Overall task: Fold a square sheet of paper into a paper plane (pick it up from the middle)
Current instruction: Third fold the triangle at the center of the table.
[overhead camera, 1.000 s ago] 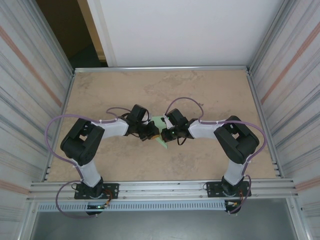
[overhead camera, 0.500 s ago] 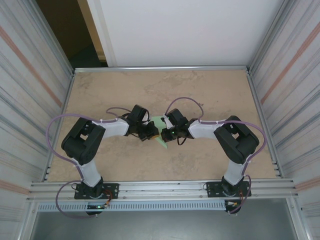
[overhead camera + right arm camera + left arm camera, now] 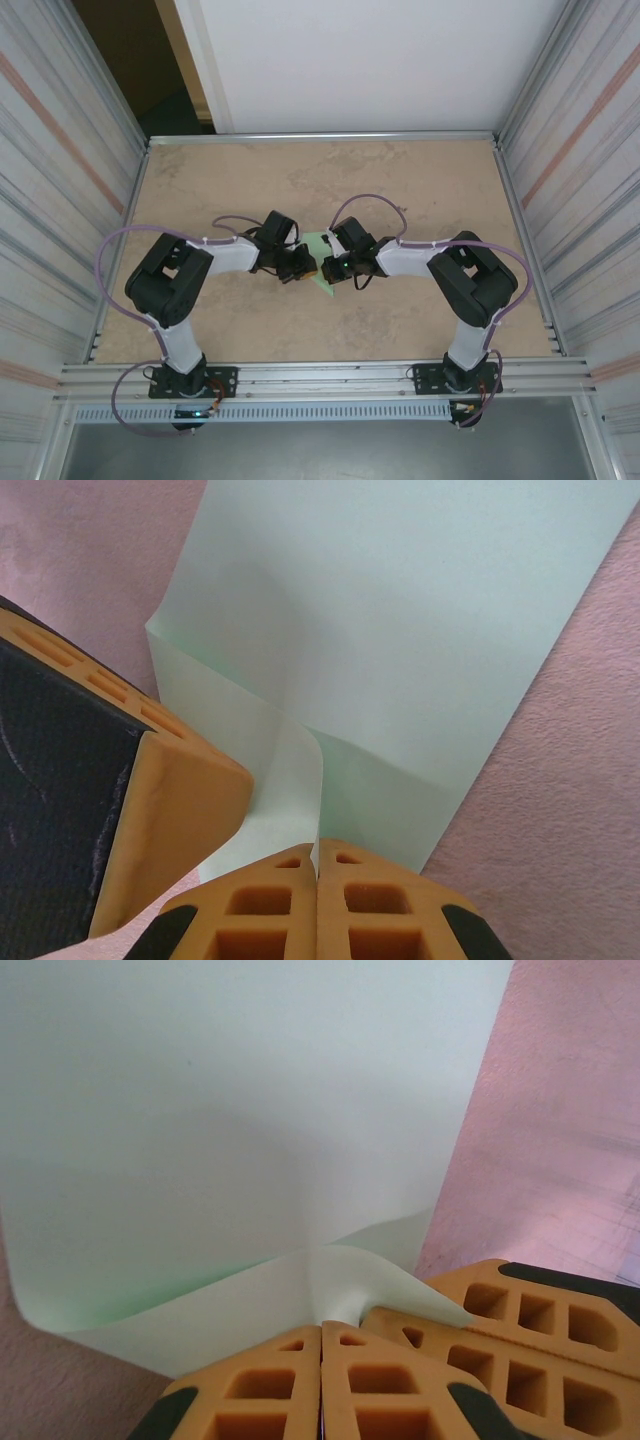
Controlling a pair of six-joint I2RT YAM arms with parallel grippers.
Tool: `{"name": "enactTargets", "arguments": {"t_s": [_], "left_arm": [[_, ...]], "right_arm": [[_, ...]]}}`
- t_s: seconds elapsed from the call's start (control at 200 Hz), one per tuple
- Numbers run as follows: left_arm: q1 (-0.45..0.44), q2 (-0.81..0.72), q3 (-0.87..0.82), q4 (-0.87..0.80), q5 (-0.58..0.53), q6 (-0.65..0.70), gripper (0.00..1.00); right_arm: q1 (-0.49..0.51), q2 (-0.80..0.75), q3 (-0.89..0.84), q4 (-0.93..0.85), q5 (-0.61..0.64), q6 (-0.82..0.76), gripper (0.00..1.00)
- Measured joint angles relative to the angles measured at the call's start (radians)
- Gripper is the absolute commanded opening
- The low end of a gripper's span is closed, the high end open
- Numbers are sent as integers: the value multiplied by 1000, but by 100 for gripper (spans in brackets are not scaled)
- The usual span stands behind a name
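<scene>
The square sheet of paper (image 3: 319,244) is pale mint green and partly folded, held just over the middle of the table between both grippers. My left gripper (image 3: 306,268) is shut on a pinched fold of the sheet (image 3: 230,1140), the orange fingertips (image 3: 290,1370) pressed together. My right gripper (image 3: 330,270) is shut on a raised flap of the sheet (image 3: 420,630), right next to the left one. In the left wrist view, the right gripper's fingers (image 3: 520,1325) touch the paper beside mine. The right wrist view has the left gripper's finger (image 3: 170,800) at its left.
The tan tabletop (image 3: 420,190) is bordered by metal rails and ribbed side walls (image 3: 575,150). Both arms bend inward, their elbows (image 3: 165,280) near the sides. Purple cables (image 3: 365,205) loop above the wrists.
The left arm's elbow has edged slightly to the right. Both grippers and the paper stay where they were.
</scene>
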Motion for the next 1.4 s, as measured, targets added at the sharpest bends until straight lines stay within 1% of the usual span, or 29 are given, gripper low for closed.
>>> {"name": "enactTargets", "arguments": {"t_s": [0.581, 0.651, 0.747, 0.812, 0.857, 1.002, 1.072, 1.158, 1.233, 1.333, 1.403], "left_arm": [[1, 13, 0, -3, -3, 0, 7], [1, 13, 2, -10, -3, 0, 7], [1, 14, 8, -21, -6, 0, 7], [1, 15, 12, -28, -7, 1, 7], [1, 16, 14, -34, -7, 2, 7], [1, 20, 23, -45, -7, 3, 7], [1, 22, 26, -51, -7, 4, 7], [1, 24, 31, -59, -7, 5, 7], [3, 27, 38, -68, -6, 9, 7], [3, 32, 47, -78, -7, 11, 7], [3, 37, 56, -87, -7, 11, 7]], "right_arm": [[-4, 2, 4, -3, -5, 0, 0], [-4, 3, 7, -8, -6, 3, 7], [-5, 4, 14, -23, -8, 18, 20], [-5, 1, 23, -30, -11, 36, 32], [-11, -6, 25, -39, -8, 51, 38], [-58, -67, 25, -76, 11, 109, 49], [-79, -108, 23, -79, 29, 126, 51], [-89, -161, 11, -84, 51, 137, 51], [-92, -199, 5, -92, 64, 147, 49], [-92, -219, -2, -94, 55, 164, 41], [-92, -219, -11, -92, 21, 175, 30]]}}
